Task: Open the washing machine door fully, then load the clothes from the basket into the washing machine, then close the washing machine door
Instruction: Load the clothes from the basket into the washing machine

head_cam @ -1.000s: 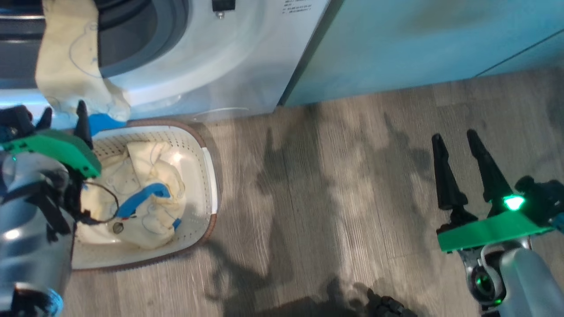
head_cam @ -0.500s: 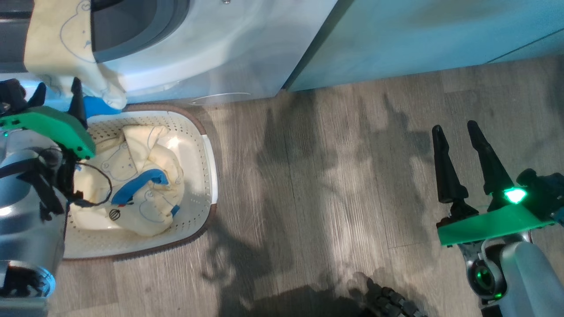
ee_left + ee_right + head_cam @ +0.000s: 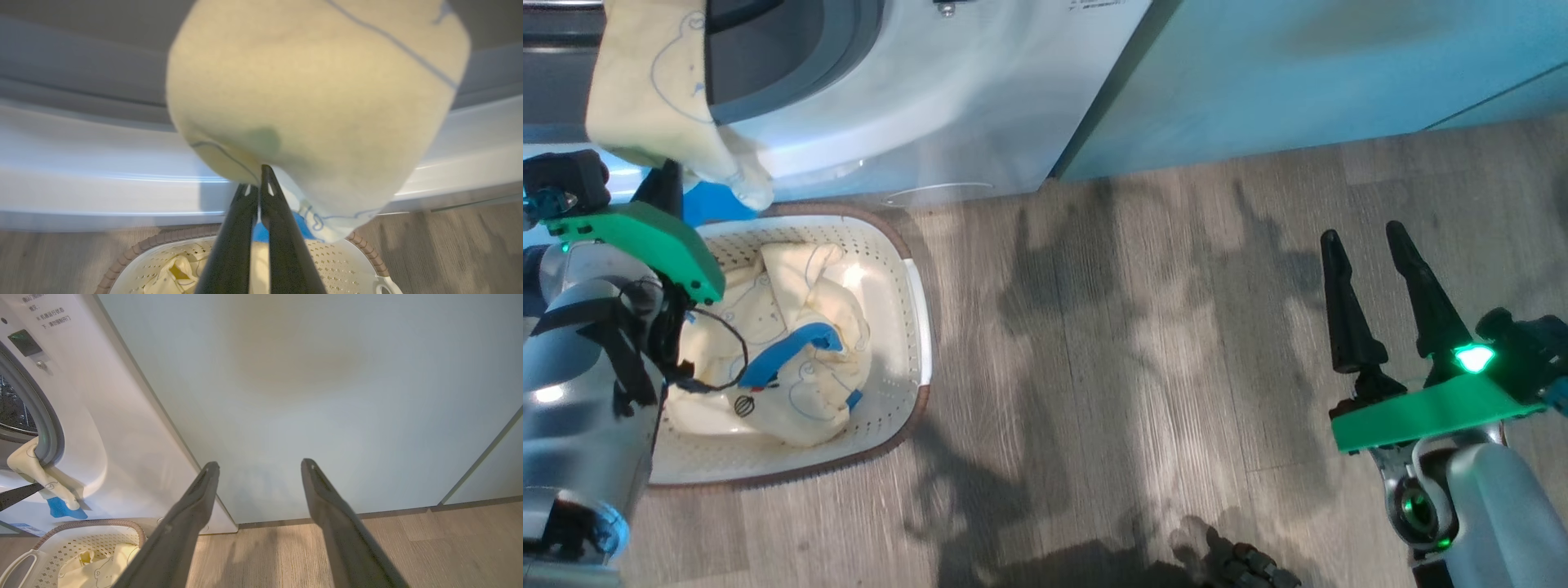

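Left wrist view: nearest the lens, the two dark fingers of the left gripper [image 3: 258,179] are seen pressed together. Their tips are set against the lower fold of the hanging garment [image 3: 314,94], at the frame's centre. A second ago these jaws were spread apart; they have since been drawn shut. Whether cloth is actually pinched between them cannot be told. Just beyond, along the bottom edge, the basket [image 3: 144,245] is seen on the floor [image 3: 1135,343]. More of the clothes [image 3: 800,359] are heaped inside it. Behind the basket, the white front of the washing machine [image 3: 102,163] is spread across the frame. The garment is draped out over the grey ring of its opening, half in and half out. In the head view, at the lower right, the right gripper [image 3: 1362,233] is held wide and empty over bare floor, as it was before. The pale green cabinets [image 3: 1298,73] are seen farthest off at the upper right. A grasp on the dangling piece is judged to be under way. Loading is thus only partly done, and the closing of the door is judged to be some way off.
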{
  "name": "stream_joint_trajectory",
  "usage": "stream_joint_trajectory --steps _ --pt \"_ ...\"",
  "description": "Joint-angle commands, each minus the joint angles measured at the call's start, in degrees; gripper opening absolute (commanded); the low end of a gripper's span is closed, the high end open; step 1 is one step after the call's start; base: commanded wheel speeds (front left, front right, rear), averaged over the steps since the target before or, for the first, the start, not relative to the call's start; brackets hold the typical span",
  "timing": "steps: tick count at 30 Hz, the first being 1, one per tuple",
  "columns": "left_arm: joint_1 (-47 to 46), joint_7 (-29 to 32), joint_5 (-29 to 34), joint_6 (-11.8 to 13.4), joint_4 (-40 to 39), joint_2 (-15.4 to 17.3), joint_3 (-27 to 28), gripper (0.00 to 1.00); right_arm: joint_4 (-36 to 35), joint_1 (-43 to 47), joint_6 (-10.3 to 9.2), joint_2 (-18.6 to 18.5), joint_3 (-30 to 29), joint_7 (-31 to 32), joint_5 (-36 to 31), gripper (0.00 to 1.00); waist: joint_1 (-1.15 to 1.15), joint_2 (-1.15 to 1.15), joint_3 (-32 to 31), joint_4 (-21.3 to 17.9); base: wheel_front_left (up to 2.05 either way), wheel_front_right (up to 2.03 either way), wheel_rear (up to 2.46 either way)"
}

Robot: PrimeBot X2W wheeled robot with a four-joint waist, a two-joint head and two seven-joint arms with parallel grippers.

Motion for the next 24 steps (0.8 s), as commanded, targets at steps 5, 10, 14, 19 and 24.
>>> stream_joint_trajectory --steps 5,10,14,19,24 --pt "2.8 -0.6 -2.2 0.0 -4.2 3.0 0.0 0.0 -1.0 1.1 0.01 -0.6 0.9 -0.4 -0.2 1.0 0.0 0.0 -2.0 0.2 0.0 0.0 0.0" --pt "6.4 -0.6 -3.6 0.0 -9.1 2.6 -1.1 0.0 -0.8 1.9 0.01 -0.7 0.8 -0.4 -0.2 1.0 0.0 0.0 -3.8 0.9 0.0 0.0 0.0" --pt "9.2 -0.6 -7.4 -0.1 -13.7 2.0 -2.5 0.0 -0.6 2.4 0.01 -0.9 0.7 -0.4 -0.1 1.0 0.0 0.0 -5.5 1.6 0.0 0.0 0.0" --pt "11.2 -0.6 -11.4 -0.1 -20.3 2.7 -5.1 0.0 -0.5 2.9 0.01 -1.2 1.0 -0.4 -0.1 1.0 0.0 0.0 -7.0 2.5 0.0 0.0 0.0" --pt "10.0 0.7 -13.8 -0.1 -25.8 5.0 -6.3 0.0 -0.5 3.0 0.01 -1.3 1.3 -0.4 0.0 1.0 0.0 0.0 -7.3 2.8 0.0 0.0 0.0"
